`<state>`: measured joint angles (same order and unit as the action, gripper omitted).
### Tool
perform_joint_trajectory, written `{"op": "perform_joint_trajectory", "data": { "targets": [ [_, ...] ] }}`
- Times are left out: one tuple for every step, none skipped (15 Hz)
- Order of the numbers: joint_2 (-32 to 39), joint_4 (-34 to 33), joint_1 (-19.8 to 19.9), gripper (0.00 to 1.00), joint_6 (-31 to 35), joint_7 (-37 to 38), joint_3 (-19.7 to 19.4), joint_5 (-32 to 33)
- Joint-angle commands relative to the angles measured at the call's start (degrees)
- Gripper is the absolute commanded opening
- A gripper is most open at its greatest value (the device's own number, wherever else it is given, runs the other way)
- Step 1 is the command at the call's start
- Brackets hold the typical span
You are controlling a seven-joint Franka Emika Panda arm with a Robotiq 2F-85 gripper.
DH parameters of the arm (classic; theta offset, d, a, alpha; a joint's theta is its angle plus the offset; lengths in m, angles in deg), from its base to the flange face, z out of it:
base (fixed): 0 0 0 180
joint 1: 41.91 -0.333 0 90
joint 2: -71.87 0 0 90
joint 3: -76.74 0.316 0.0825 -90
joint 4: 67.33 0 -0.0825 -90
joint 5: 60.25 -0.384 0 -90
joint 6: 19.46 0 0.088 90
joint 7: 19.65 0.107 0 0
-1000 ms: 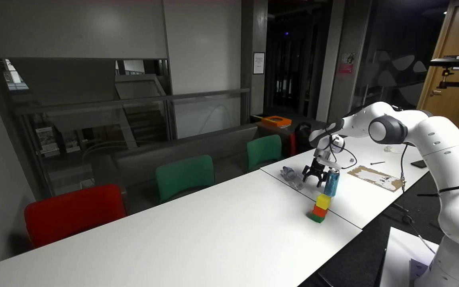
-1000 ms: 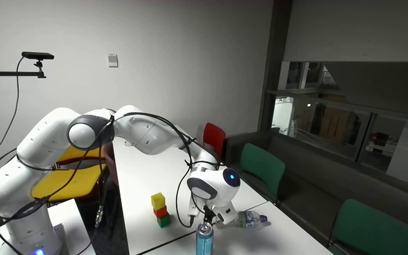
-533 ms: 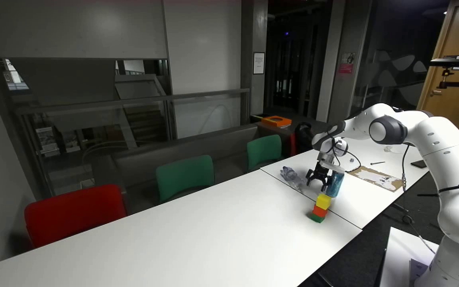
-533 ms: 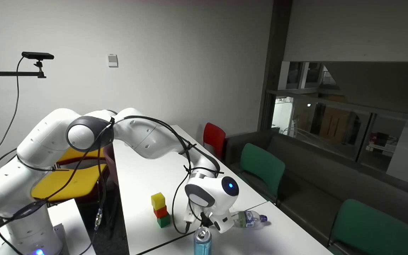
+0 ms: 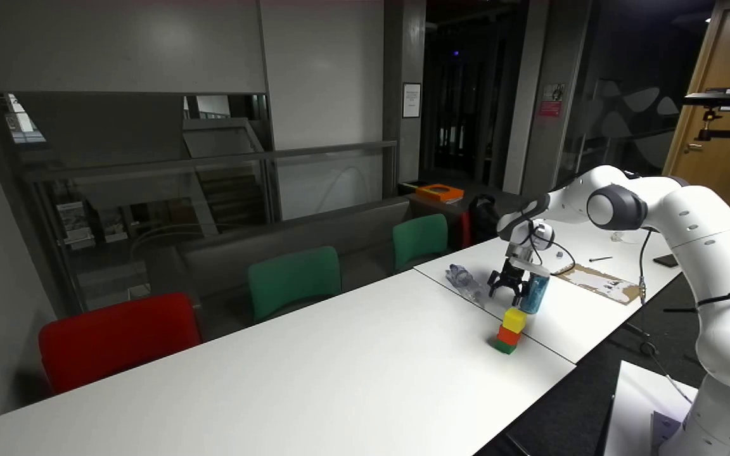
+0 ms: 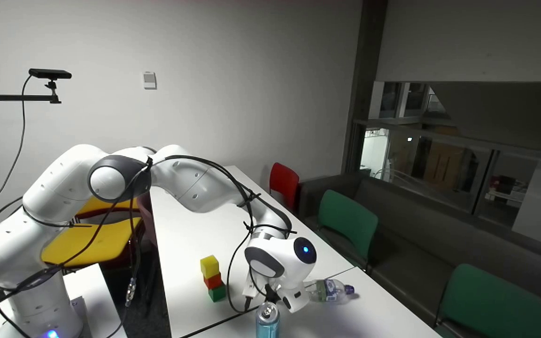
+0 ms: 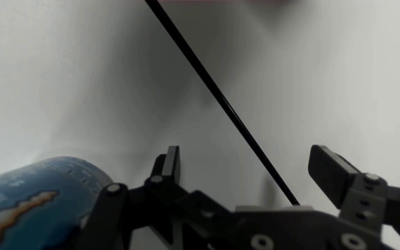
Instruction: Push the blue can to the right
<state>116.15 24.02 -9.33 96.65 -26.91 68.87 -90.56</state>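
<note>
Can: upright, right of centre in an exterior view; lower left of the wrist view, just beside the hand, contact unconfirmed.
Hand: spread wide, nothing held.
Handling: thin metal presumed, stiff but dentable, slippery; fill, hence weight, cannot be told.
Hold: pressure is best applied low on the side; tipping is risked higher up.
Worktop: white, smooth-looking; crossed by a dark seam.
Room: red chair and green chairs ranged along the worktop's upper edge, dark sofa behind.
</note>
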Motion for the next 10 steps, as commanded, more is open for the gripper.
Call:
{"op": "perform_joint_trajectory", "data": {
  "targets": [
    [-1.0,1.1,0.2,1.00,0.5,1.3,-0.1,-0.6],
    [-1.0,1.1,0.1,1.00,0.6,1.6,-0.2,-0.5],
    [-0.9,1.1,0.1,1.00,0.6,1.7,-0.2,-0.5],
    [-0.9,1.1,0.0,1.00,0.8,2.0,-0.3,-0.4],
    [-0.9,1.1,0.0,1.00,1.0,2.4,-0.4,-0.3],
    [-0.8,1.2,-0.1,1.00,1.1,2.8,-0.5,-0.3],
    [-0.8,1.2,-0.2,1.00,1.3,3.1,-0.6,-0.1],
    [-0.8,1.3,-0.3,1.00,1.5,3.5,-0.7,0.0],
    [-0.8,1.4,-0.4,1.00,1.8,3.9,-0.8,0.1],
    [-0.8,1.5,-0.4,1.00,2.0,4.2,-0.9,0.2]
  ]
}}
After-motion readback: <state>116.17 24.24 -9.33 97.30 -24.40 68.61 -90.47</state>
